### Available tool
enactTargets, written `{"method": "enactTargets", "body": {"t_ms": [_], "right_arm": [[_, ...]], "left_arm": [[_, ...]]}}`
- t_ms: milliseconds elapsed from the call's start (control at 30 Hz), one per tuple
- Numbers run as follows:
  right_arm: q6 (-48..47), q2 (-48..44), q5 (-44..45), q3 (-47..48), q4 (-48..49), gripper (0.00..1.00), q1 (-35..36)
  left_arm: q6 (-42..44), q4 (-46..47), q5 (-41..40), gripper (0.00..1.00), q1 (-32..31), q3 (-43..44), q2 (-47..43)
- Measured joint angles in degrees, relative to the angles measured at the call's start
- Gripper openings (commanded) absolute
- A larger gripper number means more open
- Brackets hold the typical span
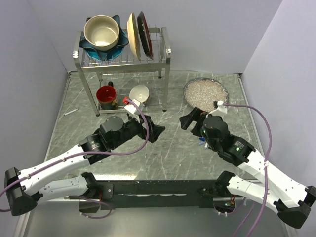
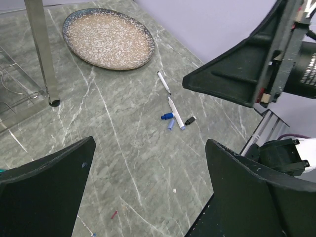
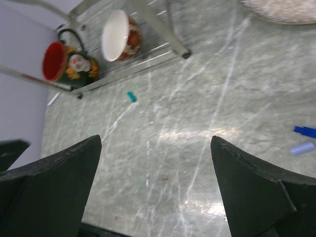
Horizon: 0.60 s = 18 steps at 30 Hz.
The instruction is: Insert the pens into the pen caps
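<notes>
Hovering above the tabletop (image 1: 168, 158), left hand (image 1: 154, 132) and right hand (image 1: 189, 119) gape wide, empty.
Two pens (image 2: 176, 113) lie beside a blue cap (image 2: 167, 116) and black cap (image 2: 190, 120).

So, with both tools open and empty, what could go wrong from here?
1. The blue cap, black cap and a pen lie close together; grasping one may knock the others away.
2. The teal cap lies alone near the rack leg, apart from that group, so pairing it probably needs a long carry.
</notes>
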Motion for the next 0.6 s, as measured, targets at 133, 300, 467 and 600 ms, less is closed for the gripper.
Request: {"method": "enactTargets", "body": {"t_ms": [133, 300, 467, 600], "right_arm": [[2.1, 2.7, 6.2, 0.4, -3.4, 1.0, 0.0], [1.7, 10.0, 11.1, 0.9, -6.1, 0.88, -6.4], [-1.9, 18.9, 3.9, 1.1, -5.1, 0.59, -24.8], [-3.8, 23.3, -2.3, 0.7, -3.4, 0.51, -32.7]], "left_arm": [[0.0, 0.0, 0.0, 0.99, 0.0, 0.0, 0.0], [0.0, 0.0, 0.0, 0.99, 0.0, 0.0, -0.2], [0.0, 0.0, 0.0, 0.99, 0.0, 0.0, -0.8], [0.0, 0.1, 0.0, 0.99, 0.0, 0.0, -1.4]]}}
